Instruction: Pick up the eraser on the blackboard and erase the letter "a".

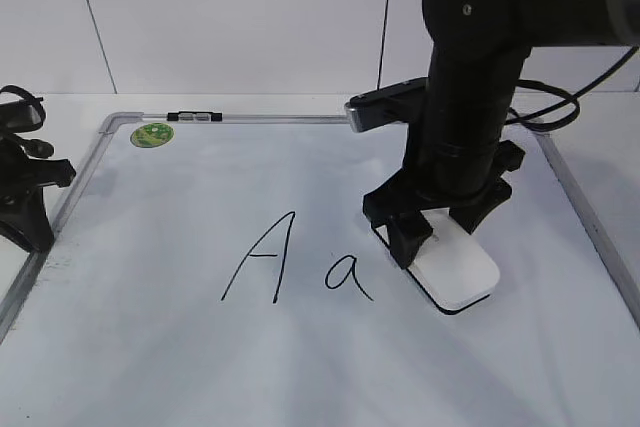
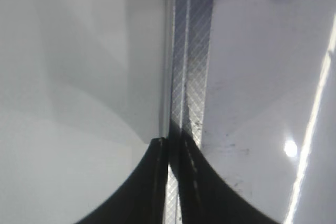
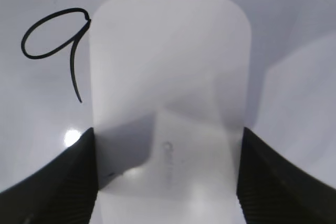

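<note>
Nearest the exterior camera, the lower part of the whiteboard (image 1: 300,367) is bare white. Just beyond, the capital A (image 1: 262,259) and the "a" (image 1: 348,277) stand side by side in black marker near the middle. Right of the "a" lies the eraser (image 1: 455,269), flat on the board, its near end free and its far end between the fingers of the right gripper (image 1: 437,228), which comes down from above on its black arm (image 1: 480,77). In the right wrist view the two ribbed pads (image 3: 63,182) sit against the eraser's (image 3: 168,87) long sides, pinching it, and the eraser's left edge is a little clear of the "a" (image 3: 55,43). At the left edge of the exterior view the left gripper (image 1: 25,197) rests by the frame, well apart from the letters; its wrist view shows the fingers (image 2: 178,182) pressed together over the grey frame strip (image 2: 191,51). Farthest back, a green sticker (image 1: 152,133) sits in the top left corner, with a clip (image 1: 194,116) on the top frame beside it.
</note>
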`<state>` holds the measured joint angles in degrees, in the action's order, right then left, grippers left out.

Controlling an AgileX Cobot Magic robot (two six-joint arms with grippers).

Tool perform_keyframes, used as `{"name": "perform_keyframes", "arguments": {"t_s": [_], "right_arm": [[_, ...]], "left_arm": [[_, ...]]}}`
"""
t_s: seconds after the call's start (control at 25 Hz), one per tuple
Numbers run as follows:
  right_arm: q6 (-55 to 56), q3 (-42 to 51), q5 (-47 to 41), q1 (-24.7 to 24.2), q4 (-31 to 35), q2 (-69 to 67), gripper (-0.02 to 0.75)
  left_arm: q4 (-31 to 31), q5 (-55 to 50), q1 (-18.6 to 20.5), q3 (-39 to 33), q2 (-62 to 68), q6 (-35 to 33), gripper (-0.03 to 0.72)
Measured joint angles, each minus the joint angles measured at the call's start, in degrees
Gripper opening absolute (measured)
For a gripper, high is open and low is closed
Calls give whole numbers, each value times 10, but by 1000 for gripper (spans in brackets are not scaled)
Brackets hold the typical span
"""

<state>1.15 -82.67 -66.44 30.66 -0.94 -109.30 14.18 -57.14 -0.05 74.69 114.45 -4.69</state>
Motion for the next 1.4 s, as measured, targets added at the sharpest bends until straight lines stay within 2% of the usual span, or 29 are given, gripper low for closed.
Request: {"name": "perform_keyframes", "arguments": {"t_s": [0.44, 1.08, 1.4], "right_arm": [[-15, -1, 38, 0, 19, -34, 568], [-20, -2, 42, 0, 33, -53, 568], [-21, -3, 49, 40, 30, -54, 568]], "left_arm": [[1, 0, 0, 0, 0, -1, 32], [1, 0, 0, 0, 0, -1, 32], [1, 0, 0, 0, 0, -1, 32]]}}
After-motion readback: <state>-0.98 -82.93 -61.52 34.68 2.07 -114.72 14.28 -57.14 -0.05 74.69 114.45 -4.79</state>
